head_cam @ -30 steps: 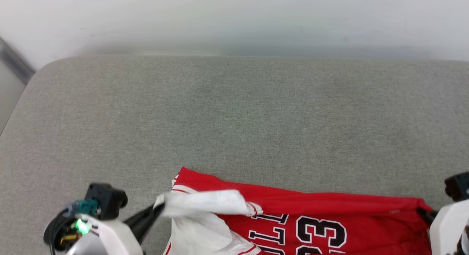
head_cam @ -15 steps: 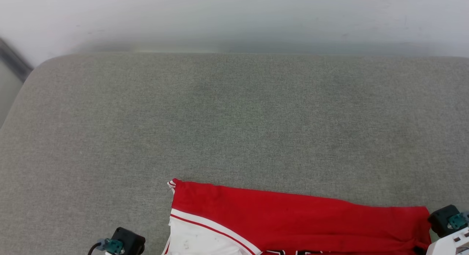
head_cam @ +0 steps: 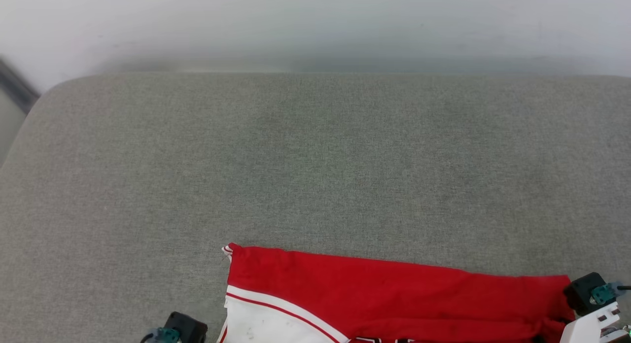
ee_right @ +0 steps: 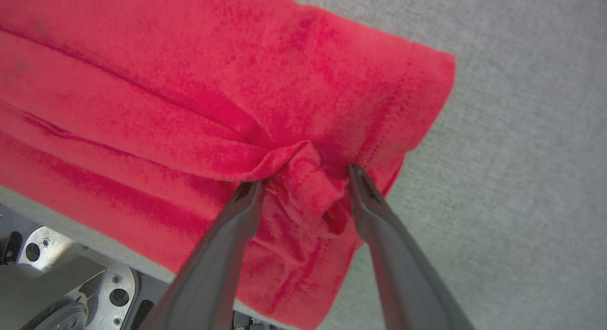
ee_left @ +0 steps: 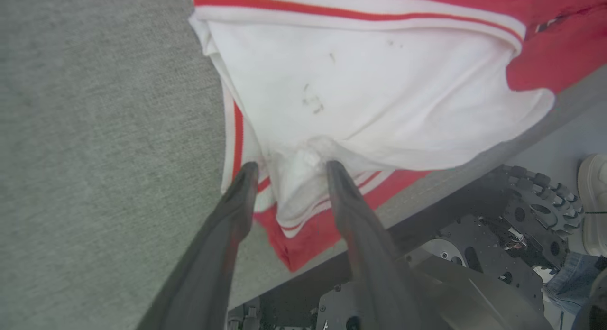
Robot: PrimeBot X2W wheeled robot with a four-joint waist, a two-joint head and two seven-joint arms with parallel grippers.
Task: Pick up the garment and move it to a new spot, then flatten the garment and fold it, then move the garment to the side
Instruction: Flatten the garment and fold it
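The garment (head_cam: 394, 298), red with a white sleeve, lies folded along the near edge of the grey cushion. In the left wrist view my left gripper (ee_left: 289, 171) stands open, its fingertips either side of a puckered bit of the white sleeve (ee_left: 370, 93) near the striped trim. My right gripper (ee_right: 306, 178) is open too, straddling a small raised fold at the red garment's (ee_right: 189, 83) corner. The pale right wrist (head_cam: 591, 313) and the dark left wrist camera block (head_cam: 185, 329) show at the bottom of the head view.
The wide grey cushion (head_cam: 315, 160) stretches away to a white wall (head_cam: 315, 22). Its near edge drops off just below the garment, with my wheeled base (ee_left: 474, 254) under it. A person's shoe (ee_left: 593, 202) stands on the floor at the right.
The lifted white sleeve has been laid down flat and the printed number now barely shows. Both grippers have gone from shut on cloth to open, and have dropped lower in the head view.
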